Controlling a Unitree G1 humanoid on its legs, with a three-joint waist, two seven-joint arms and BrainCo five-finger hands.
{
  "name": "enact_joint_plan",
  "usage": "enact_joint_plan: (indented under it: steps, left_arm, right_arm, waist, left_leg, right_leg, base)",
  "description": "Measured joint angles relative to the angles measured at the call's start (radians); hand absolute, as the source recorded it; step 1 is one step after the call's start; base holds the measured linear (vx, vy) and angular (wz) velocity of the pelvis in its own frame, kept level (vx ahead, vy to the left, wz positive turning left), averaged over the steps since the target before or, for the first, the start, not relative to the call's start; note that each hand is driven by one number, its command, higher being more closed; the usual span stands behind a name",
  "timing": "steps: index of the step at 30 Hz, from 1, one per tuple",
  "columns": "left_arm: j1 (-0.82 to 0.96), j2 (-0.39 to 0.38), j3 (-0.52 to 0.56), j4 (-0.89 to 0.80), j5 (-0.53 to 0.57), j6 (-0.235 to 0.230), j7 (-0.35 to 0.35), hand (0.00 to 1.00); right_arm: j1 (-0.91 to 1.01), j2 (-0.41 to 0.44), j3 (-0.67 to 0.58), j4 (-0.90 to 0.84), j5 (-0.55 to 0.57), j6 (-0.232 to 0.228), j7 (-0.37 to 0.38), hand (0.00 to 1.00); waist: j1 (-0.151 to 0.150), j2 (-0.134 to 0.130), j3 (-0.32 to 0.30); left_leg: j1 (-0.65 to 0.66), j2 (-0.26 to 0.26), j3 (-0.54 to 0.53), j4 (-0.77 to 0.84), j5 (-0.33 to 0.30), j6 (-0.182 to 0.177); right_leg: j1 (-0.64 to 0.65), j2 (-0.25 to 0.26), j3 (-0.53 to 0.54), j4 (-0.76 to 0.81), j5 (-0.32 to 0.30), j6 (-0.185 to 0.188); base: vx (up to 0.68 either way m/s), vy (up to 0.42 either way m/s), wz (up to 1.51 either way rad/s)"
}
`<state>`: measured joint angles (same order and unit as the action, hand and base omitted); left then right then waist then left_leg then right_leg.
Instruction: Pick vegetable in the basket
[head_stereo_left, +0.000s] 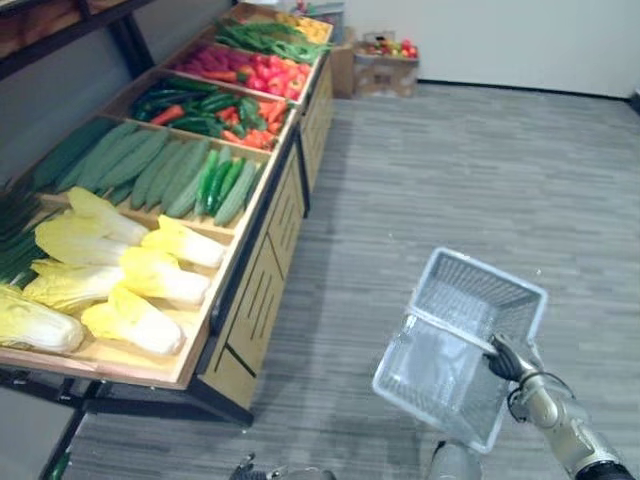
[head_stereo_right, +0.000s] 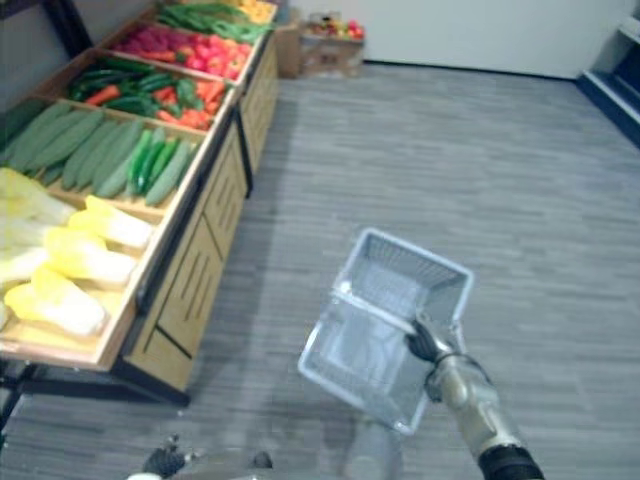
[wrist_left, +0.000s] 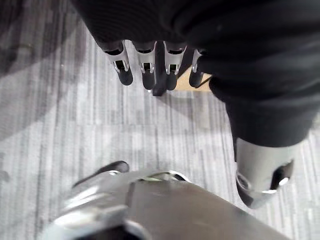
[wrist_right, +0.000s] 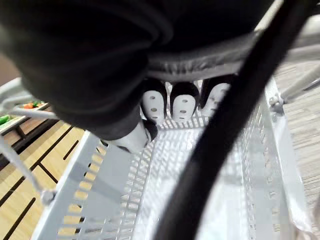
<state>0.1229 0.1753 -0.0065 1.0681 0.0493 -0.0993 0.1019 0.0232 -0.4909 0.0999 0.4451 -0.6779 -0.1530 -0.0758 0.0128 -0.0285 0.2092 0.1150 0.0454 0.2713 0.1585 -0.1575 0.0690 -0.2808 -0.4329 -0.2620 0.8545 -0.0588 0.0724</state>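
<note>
Napa cabbages (head_stereo_left: 150, 278) fill the nearest compartment of a wooden display stand (head_stereo_left: 262, 262) that runs from 9 o'clock up to 12 o'clock in the head views. Behind them lie long pale-green cucumbers (head_stereo_left: 140, 160), with a few darker ones just beside them at their 3 o'clock. Further back comes a compartment of green and red peppers (head_stereo_left: 205, 108), then one of red vegetables (head_stereo_left: 250, 68), and then green beans (head_stereo_left: 268, 38). A cardboard box (head_stereo_left: 385, 68) stands on the grey carpet (head_stereo_left: 460, 170) past the far end of the stand, at about 1 o'clock.

The basket (head_stereo_left: 432, 372), pale plastic mesh, hangs tilted at 5 o'clock, well apart from the stand, and its mesh bottom is bare. The right hand (head_stereo_left: 510, 362) has its fingers (wrist_right: 184, 106) curled around the basket's handle (wrist_right: 215, 56), clamped on it from the 3 o'clock side of the rim. Most of the vegetables lie on the stand.

The left hand (wrist_left: 146, 62) hangs over the carpet with fingers straight and apart from the thumb, touching nothing.
</note>
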Motion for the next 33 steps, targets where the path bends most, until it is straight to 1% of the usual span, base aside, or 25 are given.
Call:
enact_joint_plan:
  steps: [1, 2, 3, 4, 5, 6, 7, 8, 10, 12, 15, 17, 19, 20, 22, 23, 24, 25, 26, 27, 28, 29, 30, 32, 33]
  left_arm:
    - [-0.003, -0.003, 0.003, -0.003, -0.004, -0.001, 0.001, 0.00]
    - [-0.008, -0.010, 0.005, -0.006, -0.005, -0.003, 0.001, 0.00]
    - [-0.010, -0.009, 0.006, -0.007, -0.005, -0.007, 0.001, 0.00]
    - [-0.010, -0.005, 0.006, -0.006, -0.005, -0.007, 0.002, 0.00]
    - [-0.007, 0.004, 0.006, -0.003, -0.005, -0.007, 0.003, 0.00]
    - [-0.009, 0.014, 0.011, 0.008, -0.005, -0.006, 0.003, 0.00]
    - [-0.012, 0.004, 0.013, 0.017, -0.005, -0.004, 0.004, 0.00]
    - [-0.006, -0.026, 0.012, 0.023, -0.005, -0.004, 0.002, 0.00]
    - [0.004, -0.059, 0.016, 0.027, -0.005, -0.007, 0.003, 0.00]
    - [0.001, -0.061, 0.027, 0.027, -0.006, -0.009, 0.003, 0.00]
    - [0.008, -0.066, 0.061, 0.026, -0.013, -0.009, 0.008, 0.00]
    - [0.020, -0.070, 0.093, 0.010, -0.035, -0.007, 0.008, 0.00]
    - [0.032, -0.070, 0.103, -0.004, -0.041, -0.007, 0.008, 0.00]
    - [0.037, -0.074, 0.114, -0.004, -0.046, -0.006, 0.007, 0.00]
    - [0.035, -0.075, 0.123, -0.005, -0.046, -0.006, 0.007, 0.00]
    - [0.035, -0.079, 0.131, -0.005, -0.046, -0.003, 0.007, 0.00]
    - [0.035, -0.081, 0.131, -0.005, -0.046, -0.001, 0.007, 0.00]
    - [0.036, -0.081, 0.132, -0.005, -0.045, 0.003, 0.008, 0.00]
    - [0.038, -0.082, 0.132, -0.005, -0.044, 0.004, 0.008, 0.00]
    - [0.049, -0.089, 0.132, -0.004, -0.044, 0.007, 0.008, 0.00]
    - [0.053, -0.085, 0.132, -0.003, -0.044, 0.010, 0.008, 0.00]
    - [0.036, -0.067, 0.139, -0.006, -0.044, 0.016, 0.011, 0.00]
    - [0.032, -0.049, 0.151, -0.012, -0.043, 0.014, 0.007, 0.00]
    - [0.029, -0.046, 0.164, 0.001, -0.042, 0.017, 0.009, 0.00]
    - [0.031, -0.049, 0.163, 0.006, -0.042, 0.018, 0.009, 0.00]
  right_arm:
    - [0.000, 0.000, -0.007, 0.001, 0.000, 0.002, 0.000, 1.00]
    - [-0.001, 0.000, -0.020, 0.002, 0.000, 0.012, 0.000, 1.00]
    - [0.000, 0.000, -0.033, 0.003, 0.000, 0.016, 0.000, 1.00]
    - [0.000, 0.004, -0.037, 0.007, 0.000, 0.017, 0.000, 1.00]
    - [0.000, 0.014, -0.045, 0.019, 0.000, 0.017, 0.000, 1.00]
    - [0.000, 0.027, -0.056, 0.036, 0.000, 0.019, -0.001, 1.00]
    - [0.000, 0.026, -0.075, 0.040, -0.002, 0.025, -0.006, 1.00]
    - [0.002, 0.004, -0.102, 0.042, -0.006, 0.038, -0.006, 1.00]
    - [0.006, -0.015, -0.117, 0.046, -0.010, 0.057, -0.005, 1.00]
    - [0.028, -0.009, -0.134, 0.066, -0.010, 0.062, -0.008, 1.00]
    - [0.061, -0.011, -0.119, 0.090, -0.010, 0.062, -0.002, 1.00]
    - [0.080, -0.010, -0.083, 0.089, -0.009, 0.054, -0.002, 1.00]
    - [0.084, -0.008, -0.074, 0.082, -0.005, 0.043, -0.002, 1.00]
    - [0.080, -0.009, -0.076, 0.078, 0.017, 0.039, -0.002, 1.00]
    - [0.077, -0.004, -0.087, 0.078, 0.031, 0.040, -0.002, 1.00]
    - [0.075, -0.002, -0.095, 0.078, 0.041, 0.041, -0.002, 1.00]
    - [0.075, -0.002, -0.097, 0.078, 0.051, 0.042, -0.002, 1.00]
    - [0.074, -0.002, -0.101, 0.078, 0.051, 0.044, -0.002, 1.00]
    - [0.074, -0.002, -0.101, 0.078, 0.051, 0.045, -0.002, 1.00]
    - [0.068, -0.003, -0.101, 0.077, 0.051, 0.045, -0.002, 1.00]
    - [0.061, 0.008, -0.101, 0.082, 0.051, 0.047, -0.002, 1.00]
    - [0.050, 0.043, -0.088, 0.081, 0.052, 0.051, -0.001, 1.00]
    - [0.028, 0.055, -0.071, 0.080, 0.060, 0.047, 0.000, 1.00]
    - [0.006, 0.058, -0.045, 0.081, 0.067, 0.042, 0.008, 1.00]
    - [0.000, 0.059, -0.041, 0.081, 0.067, 0.039, 0.014, 1.00]
  waist:
    - [-0.001, 0.005, 0.003]
    - [-0.002, 0.012, 0.005]
    - [0.005, 0.015, 0.003]
    - [0.010, 0.008, 0.001]
    - [0.020, -0.019, -0.002]
    - [0.019, -0.035, -0.005]
    - [0.020, -0.017, -0.010]
    - [0.020, 0.028, -0.030]
    - [0.021, 0.084, -0.050]
    - [0.016, 0.087, -0.054]
    - [0.022, 0.081, -0.052]
    - [0.037, 0.073, -0.048]
    - [0.053, 0.061, -0.047]
    - [0.051, 0.059, -0.048]
    - [0.051, 0.056, -0.047]
    - [0.050, 0.056, -0.046]
    - [0.049, 0.056, -0.046]
    - [0.046, 0.056, -0.046]
    - [0.047, 0.058, -0.046]
    - [0.052, 0.080, -0.049]
    - [0.055, 0.092, -0.053]
    - [0.055, 0.035, -0.036]
    - [0.071, 0.004, -0.022]
    - [0.076, -0.013, -0.022]
    - [0.075, -0.009, -0.023]
  left_leg:
    - [0.002, 0.005, -0.014, 0.000, 0.000, 0.000]
    - [0.002, 0.021, -0.038, -0.003, 0.001, -0.024]
    - [0.000, 0.039, -0.062, -0.013, -0.014, -0.069]
    - [-0.003, 0.043, -0.074, -0.018, -0.018, -0.098]
    - [-0.008, 0.046, -0.100, -0.019, -0.035, -0.136]
    - [-0.008, 0.055, -0.145, -0.021, -0.057, -0.176]
    - [-0.007, 0.067, -0.162, -0.028, -0.065, -0.194]
    - [-0.010, 0.117, -0.210, -0.052, -0.062, -0.201]
    - [-0.024, 0.153, -0.250, -0.043, -0.023, -0.213]
    - [-0.062, 0.169, -0.282, -0.006, 0.046, -0.232]
    - [-0.172, 0.185, -0.269, 0.185, 0.136, -0.228]
    - [-0.255, 0.232, -0.169, 0.323, 0.249, -0.198]
    - [-0.283, 0.258, -0.097, 0.358, 0.303, -0.172]
    - [-0.296, 0.278, -0.035, 0.351, 0.262, -0.171]
    - [-0.310, 0.265, 0.012, 0.286, 0.204, -0.180]
    - [-0.318, 0.238, 0.046, 0.194, 0.184, -0.191]
    - [-0.320, 0.218, 0.061, 0.138, 0.186, -0.193]
    - [-0.319, 0.173, 0.096, 0.006, 0.209, -0.188]
    - [-0.317, 0.153, 0.114, -0.053, 0.238, -0.175]
    - [-0.305, 0.133, 0.136, -0.137, 0.326, -0.148]
    - [-0.299, 0.132, 0.143, -0.138, 0.304, -0.069]
    - [-0.304, 0.096, 0.145, -0.114, 0.286, -0.082]
    - [-0.303, 0.074, 0.152, -0.094, 0.251, -0.074]
    - [-0.302, 0.054, 0.160, -0.035, 0.191, -0.055]
    - [-0.294, 0.049, 0.159, -0.015, 0.161, -0.056]
  right_leg:
    - [0.003, 0.009, -0.002, -0.091, 0.000, 0.000]
    - [0.015, 0.035, 0.003, -0.293, 0.008, 0.011]
    - [0.025, 0.064, 0.038, -0.494, 0.027, 0.037]
    - [0.026, 0.070, 0.061, -0.582, 0.040, 0.049]
    - [0.035, 0.073, 0.107, -0.705, 0.051, 0.068]
    - [0.051, 0.075, 0.127, -0.728, 0.110, 0.130]
    - [0.050, 0.091, 0.115, -0.705, 0.133, 0.138]
    - [0.043, 0.130, 0.076, -0.657, 0.119, 0.119]
    - [0.044, 0.160, 0.007, -0.589, 0.045, 0.093]
    - [0.077, 0.149, -0.074, -0.558, -0.008, 0.078]
    - [0.189, 0.145, -0.195, -0.598, -0.038, 0.057]
    - [0.286, 0.162, -0.274, -0.675, -0.040, 0.051]
    - [0.334, 0.173, -0.312, -0.724, -0.037, 0.046]
    - [0.374, 0.181, -0.363, -0.758, -0.029, 0.044]
    - [0.393, 0.185, -0.406, -0.773, -0.026, 0.042]
    - [0.407, 0.185, -0.437, -0.783, -0.024, 0.044]
    - [0.413, 0.182, -0.455, -0.785, -0.023, 0.047]
    - [0.425, 0.179, -0.480, -0.787, -0.021, 0.051]
    - [0.430, 0.181, -0.487, -0.789, -0.019, 0.055]
    - [0.453, 0.208, -0.496, -0.802, -0.019, 0.083]
    - [0.469, 0.217, -0.494, -0.811, -0.030, 0.108]
    - [0.488, 0.193, -0.492, -0.830, -0.025, 0.123]
    - [0.498, 0.173, -0.467, -0.843, -0.023, 0.125]
    - [0.508, 0.130, -0.429, -0.817, 0.001, 0.160]
    - [0.508, 0.110, -0.414, -0.780, 0.002, 0.163]
  base:
    - [0.27, -0.238, 0.79]
    - [0.25, -0.295, 0.66]
    - [0.24, -0.349, 0.63]
    - [0.28, -0.477, 0.58]
    - [0.26, -0.577, 0.71]
    - [0.20, -0.545, 0.77]
    - [0.19, -0.544, 0.91]
    - [0.17, -0.395, 0.68]
    - [0.27, -0.415, 0.86]
    - [0.27, -0.370, 1.11]
    - [0.17, -0.237, 1.07]
    - [0.16, -0.198, 0.75]
    - [0.17, -0.145, 0.62]
    - [0.17, -0.112, 0.75]
    - [0.15, -0.042, 0.75]
    - [0.13, 0.013, 0.69]
    - [0.13, 0.083, 0.79]
    - [0.11, 0.115, 0.59]
    - [0.20, 0.258, 0.59]
    - [0.19, 0.257, 0.27]
    - [0.23, 0.295, 0.40]
    - [0.19, 0.196, 0.26]
    - [0.19, 0.177, 0.26]
    - [0.17, 0.149, -0.02]
    - [0.23, 0.205, -0.07]
